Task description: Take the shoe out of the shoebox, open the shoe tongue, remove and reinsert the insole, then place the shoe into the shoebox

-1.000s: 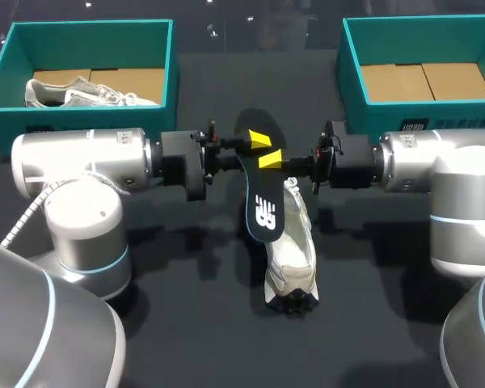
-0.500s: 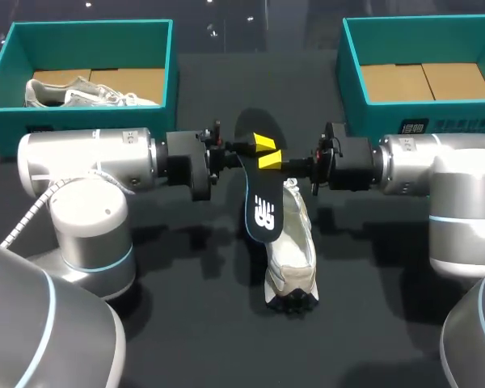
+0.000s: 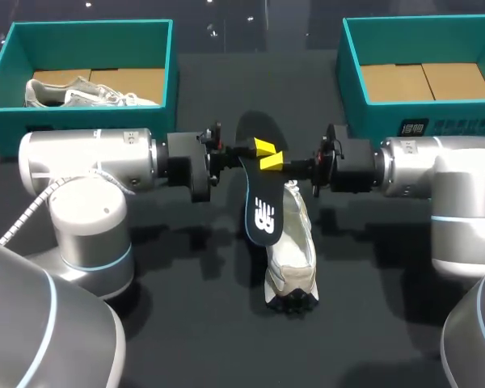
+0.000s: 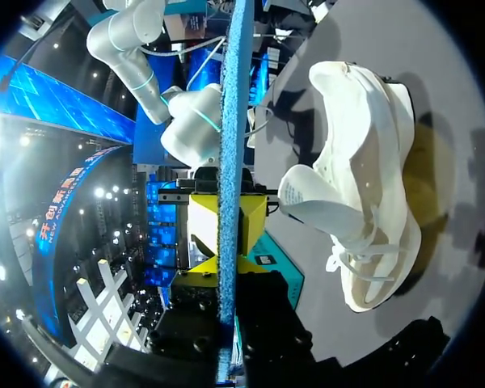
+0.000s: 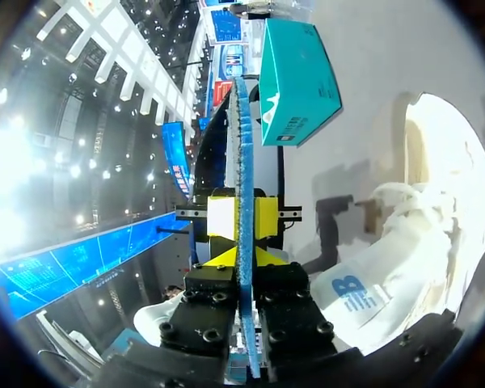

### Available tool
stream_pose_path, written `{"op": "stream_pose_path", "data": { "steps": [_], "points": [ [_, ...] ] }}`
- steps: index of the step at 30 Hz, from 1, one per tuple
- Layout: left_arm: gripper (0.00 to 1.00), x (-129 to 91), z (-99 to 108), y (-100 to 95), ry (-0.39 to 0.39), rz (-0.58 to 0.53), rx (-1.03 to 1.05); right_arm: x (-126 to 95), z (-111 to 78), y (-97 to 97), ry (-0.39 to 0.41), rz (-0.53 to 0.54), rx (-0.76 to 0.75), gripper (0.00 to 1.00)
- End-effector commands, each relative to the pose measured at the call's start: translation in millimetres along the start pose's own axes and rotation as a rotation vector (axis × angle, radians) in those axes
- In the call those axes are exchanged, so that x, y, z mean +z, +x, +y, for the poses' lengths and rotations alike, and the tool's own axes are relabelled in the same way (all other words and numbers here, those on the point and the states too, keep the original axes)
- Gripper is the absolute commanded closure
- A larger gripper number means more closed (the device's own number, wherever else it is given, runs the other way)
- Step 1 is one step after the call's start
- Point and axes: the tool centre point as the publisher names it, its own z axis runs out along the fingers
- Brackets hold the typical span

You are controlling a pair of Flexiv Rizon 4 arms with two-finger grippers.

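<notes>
The insole (image 3: 261, 206) is out of the white sneaker (image 3: 293, 252) and hangs tilted above it. Its upper end is pinched by both the left tool (image 3: 263, 147) and the right tool (image 3: 272, 162). Compared with a second ago, its lower tip sits slightly lower and the left arm has edged toward the middle. Removal looks done, and reinsertion seems next. The sneaker lies on the dark surface (image 3: 186, 323), between the left shoebox (image 3: 0, 113) and the right shoebox (image 3: 349, 73).

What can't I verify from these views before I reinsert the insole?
Shoe opening: head view, partly covered by the insole, inside too small to judge.
Insole's faces: both wrist views show it edge-on only.
Shoe's far part: right wrist view, cut off by the black rim.
</notes>
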Motion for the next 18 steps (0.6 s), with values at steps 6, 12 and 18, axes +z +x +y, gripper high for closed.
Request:
{"op": "stream_pose_path", "data": {
  "steps": [6, 12, 18],
  "points": [
    [1.0, -25, -5, -8.2, -0.01, 0.023, -0.013, -37, -7.3, -0.5, 0.015, -0.068, -0.132, 0.0],
    [1.0, -41, -14, -15.4, 0.009, 0.045, -0.067, -72, -17.3, 5.8, 0.044, -0.224, -0.384, 0.0],
    [1.0, -43, -22, -20.9, 0.076, 0.127, -0.105, -79, -19.6, 6.8, 0.115, -0.361, -0.388, 0.0]
  ]
}}
